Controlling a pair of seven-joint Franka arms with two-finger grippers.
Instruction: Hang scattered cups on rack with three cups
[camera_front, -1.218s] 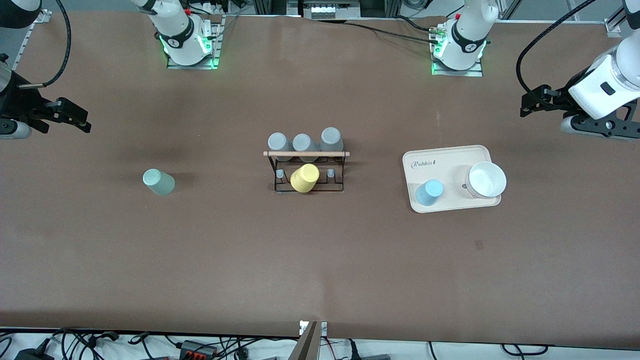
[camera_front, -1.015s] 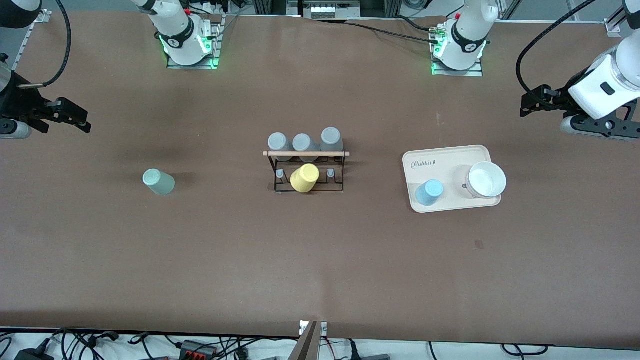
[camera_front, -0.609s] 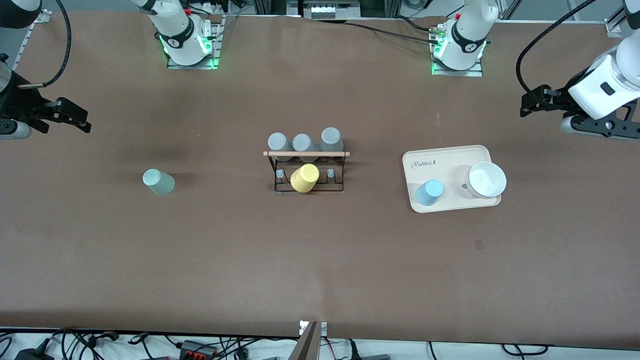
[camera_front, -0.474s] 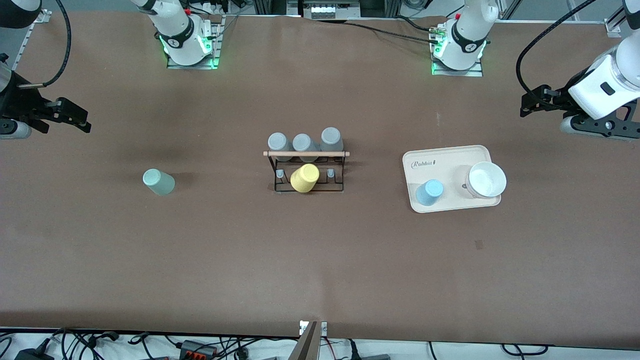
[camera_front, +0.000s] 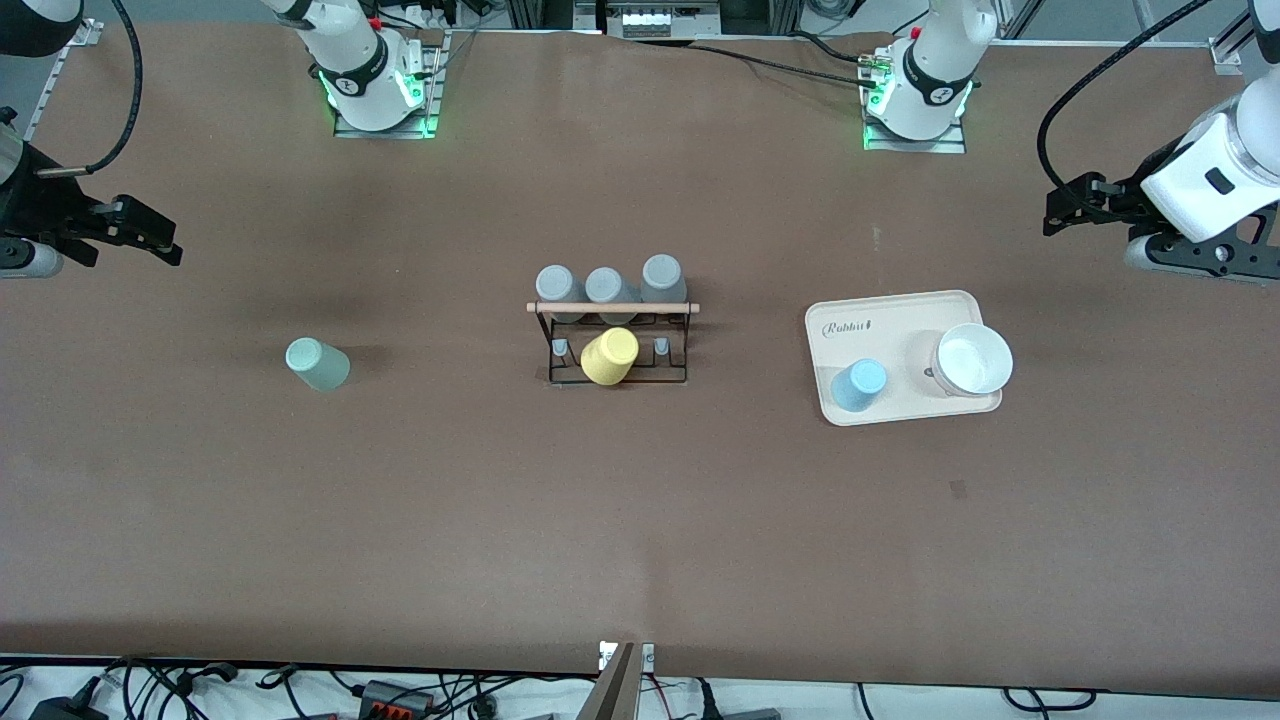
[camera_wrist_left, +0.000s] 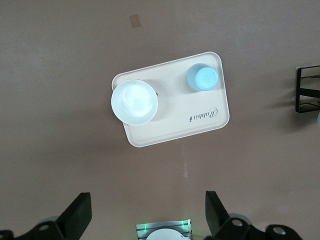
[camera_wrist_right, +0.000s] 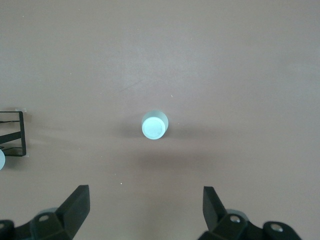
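Lower the right gripper (camera_wrist_right: 145, 200), fingers wide, from high over the counter (camera_front: 640, 520) onto the mint cup (camera_front: 317, 363) at nine o'clock of the rack (camera_front: 612, 340). Keep the left gripper (camera_wrist_left: 147, 210), equally wide, above the blue cup (camera_front: 858, 385) on the tray (camera_front: 900, 310) at three o'clock, clear of the bowl (camera_front: 972, 360).

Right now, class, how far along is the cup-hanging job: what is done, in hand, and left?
Done: nothing; the rack holds only grey cups and a yellow cup.
In hand: nothing; left gripper and right gripper are open, raised at the table's ends.
Left: mint-green cup on the table, light blue cup on the tray.
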